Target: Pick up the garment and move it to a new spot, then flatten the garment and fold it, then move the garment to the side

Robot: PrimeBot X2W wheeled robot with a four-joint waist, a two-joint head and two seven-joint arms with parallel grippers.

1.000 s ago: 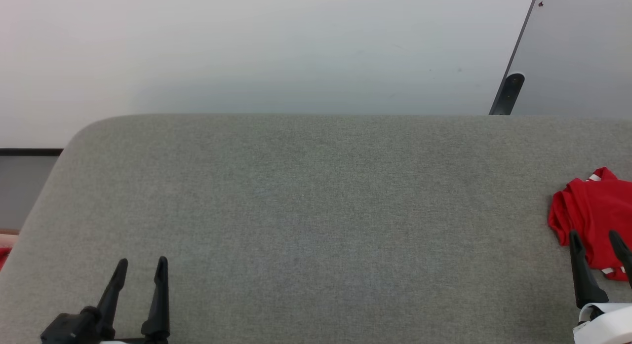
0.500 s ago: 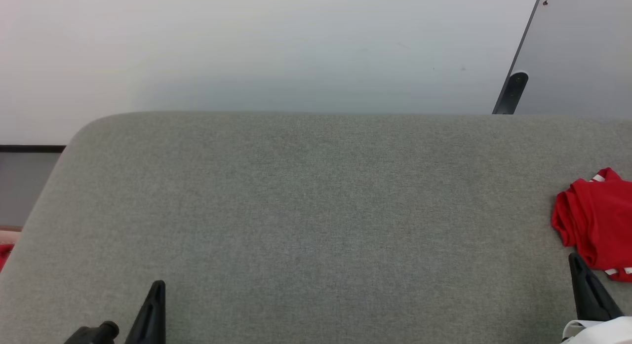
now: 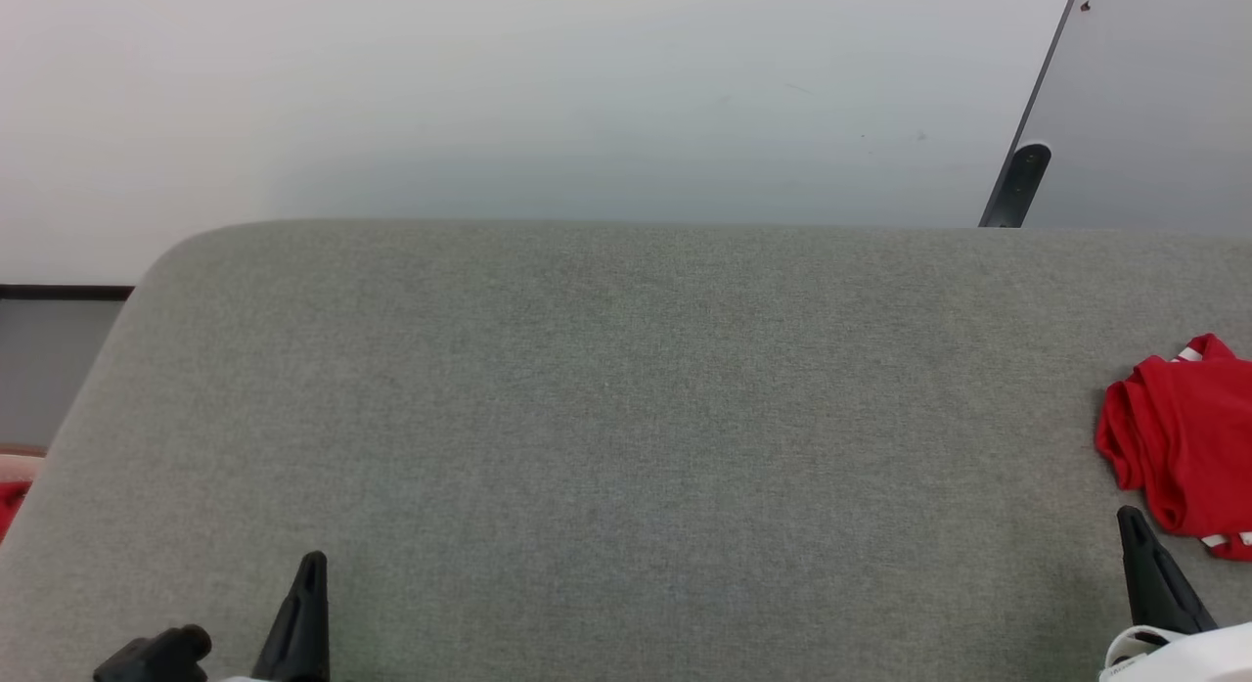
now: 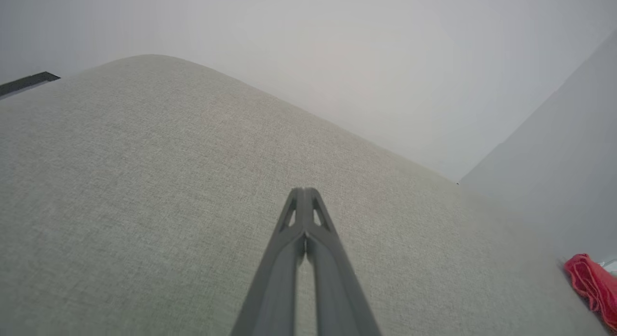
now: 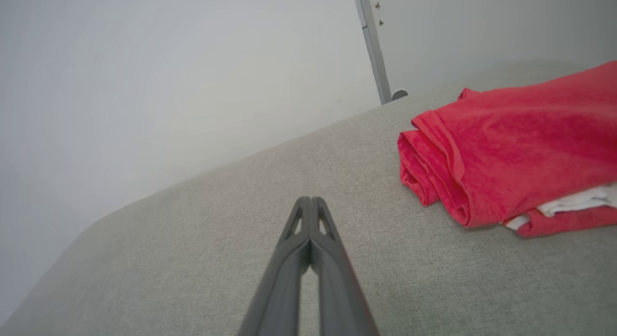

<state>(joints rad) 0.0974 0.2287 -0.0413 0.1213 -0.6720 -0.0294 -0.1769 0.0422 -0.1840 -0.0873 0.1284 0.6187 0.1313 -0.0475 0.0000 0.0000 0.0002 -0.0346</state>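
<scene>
The garment point(image 3: 1188, 437) lies folded in a red bundle at the table's right edge, a white striped trim showing at its near corner. It also shows at the far right in the left wrist view point(image 4: 590, 283) and close up in the right wrist view point(image 5: 511, 148), with white cloth under its red top layer. My right gripper point(image 3: 1130, 514) is shut and empty, just in front and left of the garment, apart from it; its fingers point(image 5: 311, 199) are pressed together. My left gripper point(image 3: 313, 560) sits low at the near left, shut and empty, above bare table point(image 4: 304, 191).
The grey fabric table point(image 3: 626, 418) has a rounded far-left corner. A red cloth scrap point(image 3: 8, 501) shows off the table's left edge. A grey panel with a dark post point(image 3: 1017, 183) stands behind the far right.
Both grippers were open a second ago and are now shut. The right one has drawn back from the garment's near edge; the left one has dropped toward the view's bottom.
</scene>
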